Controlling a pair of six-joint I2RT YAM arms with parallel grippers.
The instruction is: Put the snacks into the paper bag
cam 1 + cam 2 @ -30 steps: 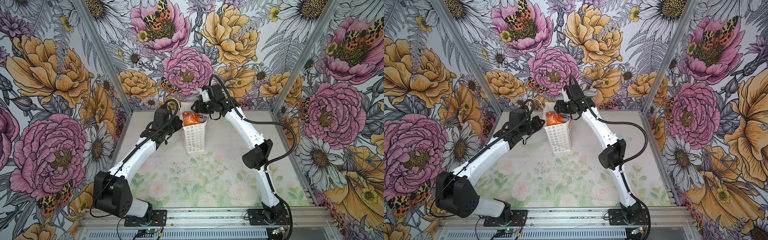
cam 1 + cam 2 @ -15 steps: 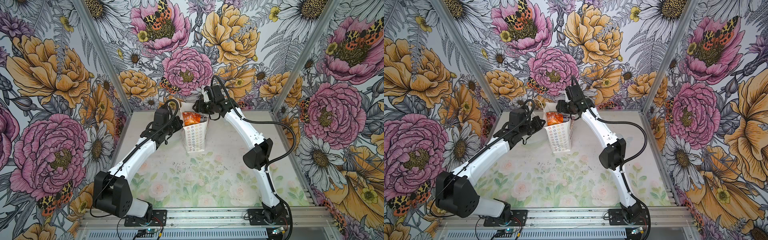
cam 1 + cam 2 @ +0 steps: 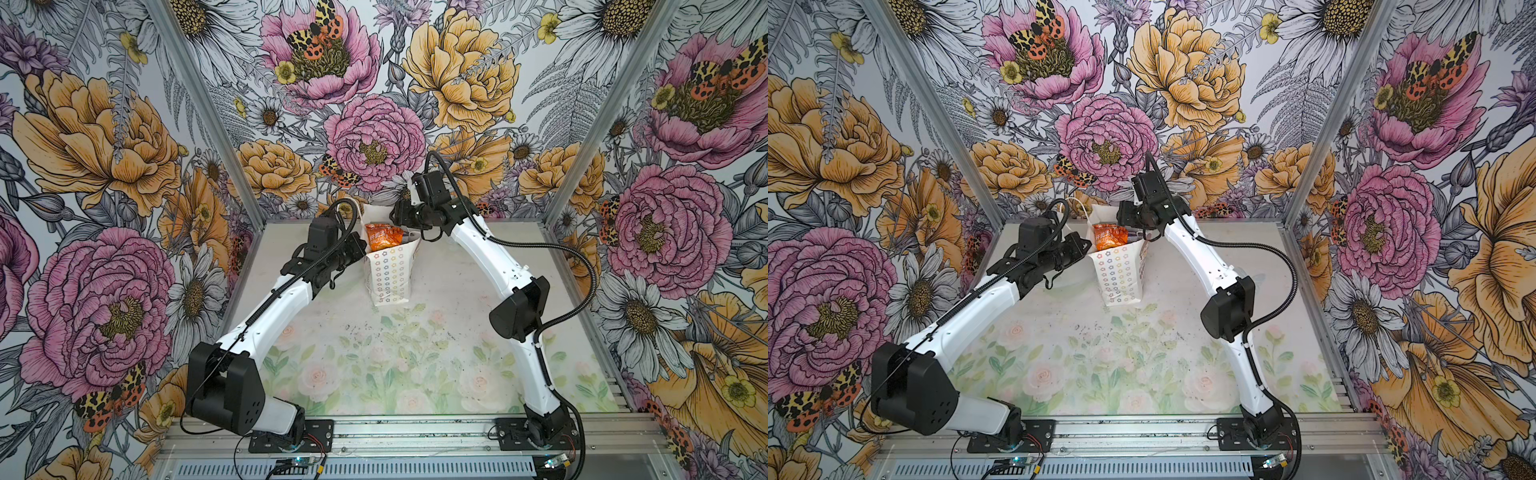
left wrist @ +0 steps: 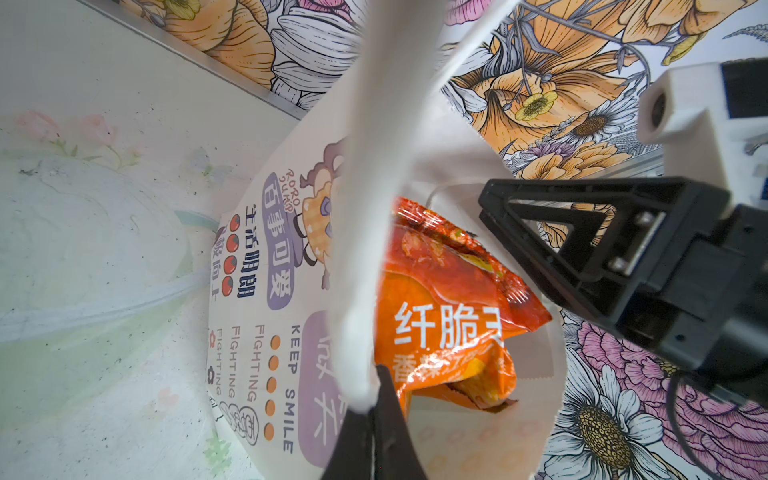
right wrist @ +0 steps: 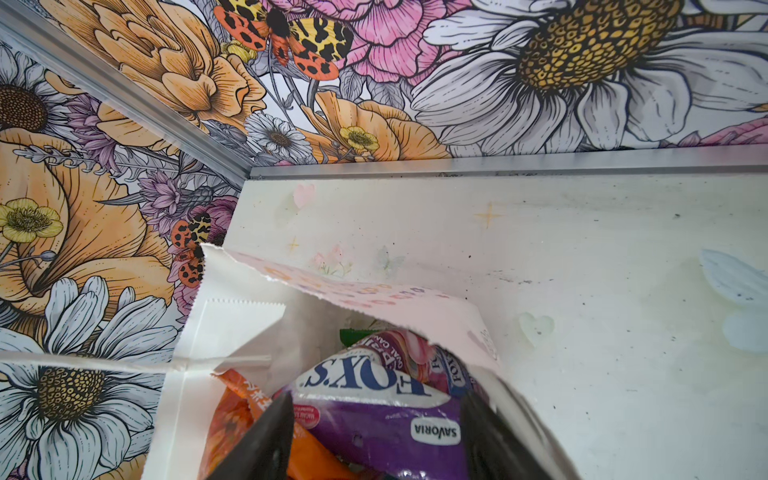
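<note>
The paper bag (image 3: pixel 390 276) stands up on the table (image 3: pixel 374 357), between the two grippers. Its top is open. An orange packet (image 3: pixel 384 237) pokes out of the bag's top, part in and part out.

The left gripper (image 3: pixel 361 250) is at the bag's top edge, on the side nearest the left arm. In the left wrist view its fingers (image 4: pixel 399 449) are shut tight on that edge of the bag. The white paper runs up from between them. A thin white string handle (image 4: pixel 469 41) of the bag crosses above.

The right gripper (image 3: pixel 397 216) hangs over the bag's top, on the side across from the left gripper. In the right wrist view its two black fingers (image 5: pixel 262 449) are apart. A purple packet (image 5: pixel 374 424) with "FOX'S" on it shows between them, in the bag's mouth. I cannot tell if the fingers squeeze it or only sit beside it.

The orange packet lies right next to the purple packet in the bag. A bit of a green packet (image 5: pixel 351 333) peeks out deeper in the bag, behind the purple packet. The bag's bent top edge hides part of the purple packet.
</note>
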